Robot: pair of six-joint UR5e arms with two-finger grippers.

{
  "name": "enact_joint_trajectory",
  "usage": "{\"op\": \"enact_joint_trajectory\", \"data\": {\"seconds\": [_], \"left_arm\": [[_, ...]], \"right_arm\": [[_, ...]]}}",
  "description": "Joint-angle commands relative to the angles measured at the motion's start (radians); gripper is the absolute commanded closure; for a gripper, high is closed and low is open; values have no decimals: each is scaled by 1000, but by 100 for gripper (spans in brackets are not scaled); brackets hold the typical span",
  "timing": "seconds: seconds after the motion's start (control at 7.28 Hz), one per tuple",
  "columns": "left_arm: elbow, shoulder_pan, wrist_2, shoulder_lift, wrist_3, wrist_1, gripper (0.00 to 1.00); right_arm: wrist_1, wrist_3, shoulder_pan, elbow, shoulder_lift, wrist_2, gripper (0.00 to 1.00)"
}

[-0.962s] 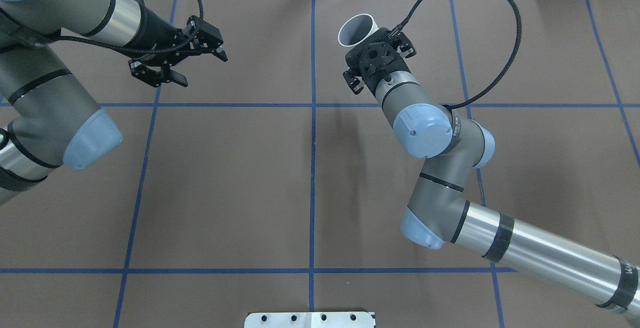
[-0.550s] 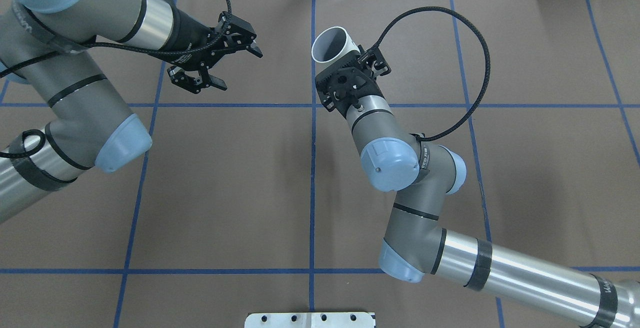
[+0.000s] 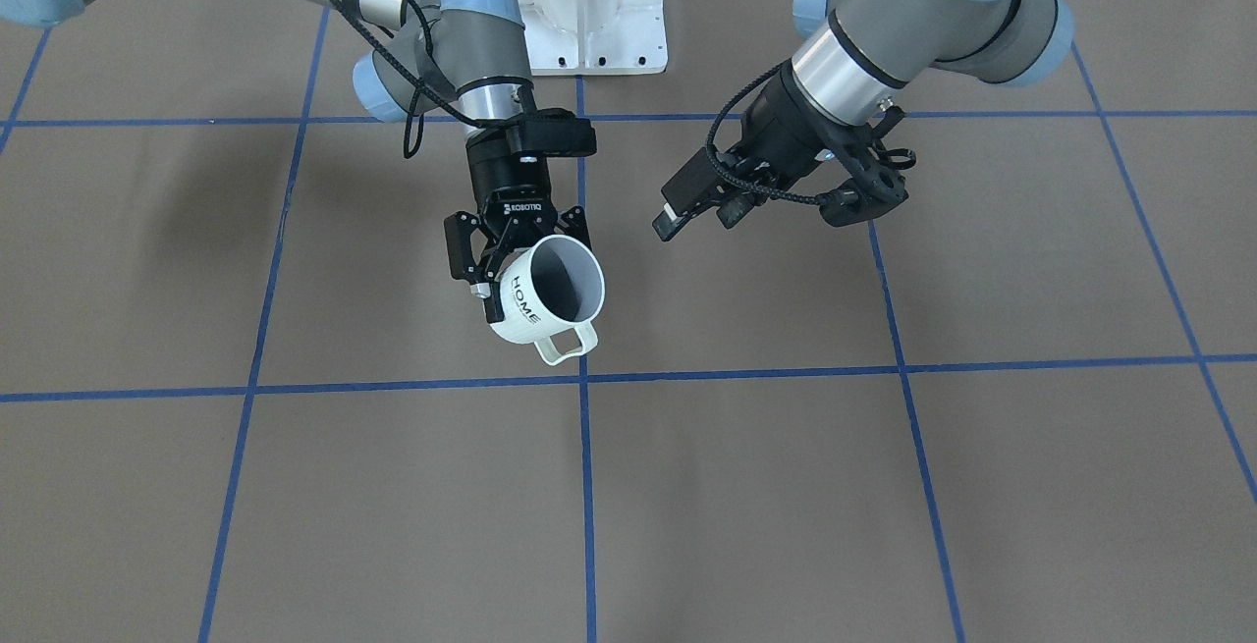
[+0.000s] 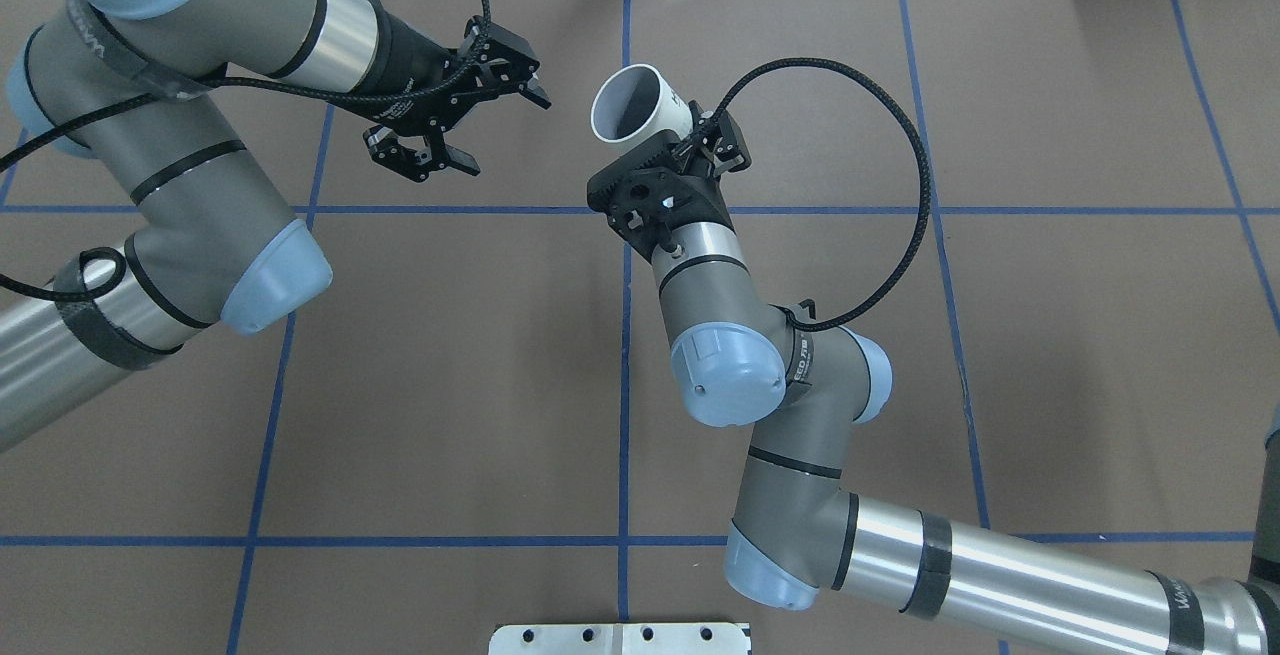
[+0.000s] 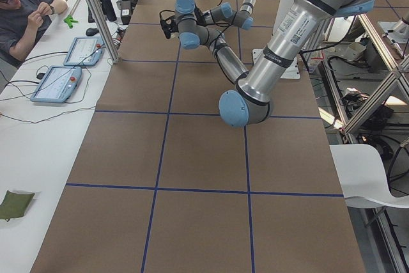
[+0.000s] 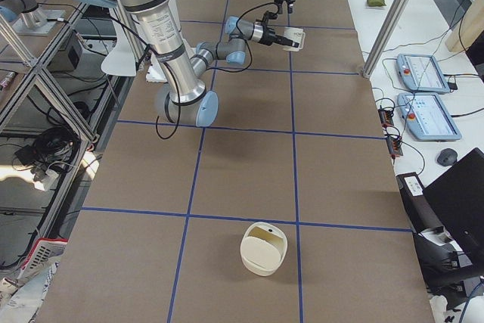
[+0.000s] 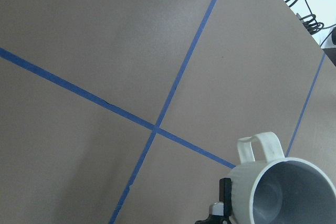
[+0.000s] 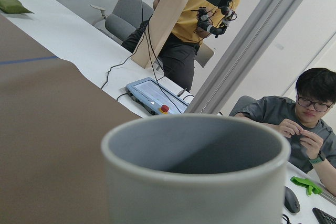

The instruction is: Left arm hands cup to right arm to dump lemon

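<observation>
Cup (image 3: 546, 294), gripped by right pincer (image 3: 518, 248), tilts mouth toward open, empty left pincer (image 4: 500, 135) nearby; seemingly no lemon inside.

The cup (image 8: 194, 182) is cut off by the lower edge in both wrist views; in the right one, its bottom is hidden behind the rim.

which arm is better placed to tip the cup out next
Right. Its tool is shut on the cup, held tilted above the table; the left tool is open, empty and apart from the cup.
</observation>
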Motion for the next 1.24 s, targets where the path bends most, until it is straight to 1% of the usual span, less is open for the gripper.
{"op": "enact_joint_trajectory", "data": {"seconds": [0.0, 0.27, 0.55, 1.1], "left_arm": [[55, 2, -3, -54, 4, -1, 2], [82, 0, -3, -67, 11, -4, 7], [120, 6, -4, -72, 9, -45, 11], [111, 46, -9, -75, 12, -45, 16]], "right_arm": [[-7, -8, -19, -2, 2, -14, 94], [-14, -11, -40, -6, 8, -61, 94], [-20, -11, -45, -6, 16, -63, 94], [-20, -8, -45, -6, 17, -63, 94]]}}
